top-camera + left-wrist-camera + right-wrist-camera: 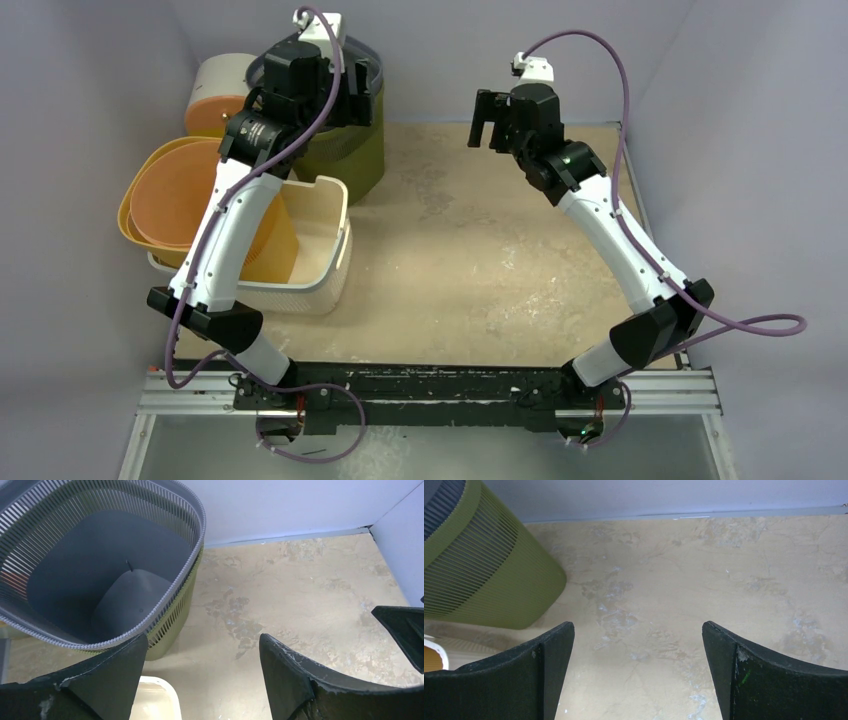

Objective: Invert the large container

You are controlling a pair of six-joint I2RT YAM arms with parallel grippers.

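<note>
The large container is an olive-green slatted basket standing upright at the back left, with a grey slatted basket nested inside it. My left gripper hovers over its right rim, open and empty. In the left wrist view the grey basket and its green outer wall lie just beyond my left fingertip; the left gripper holds nothing. My right gripper is open and empty above the table, right of the container. The right wrist view shows the green basket at far left and the right gripper over bare table.
A cream slatted bin sits in front of the green basket, under my left arm. Nested orange and yellow tubs lean in it at left. A cream cylinder stands at the back left. Walls close in on three sides.
</note>
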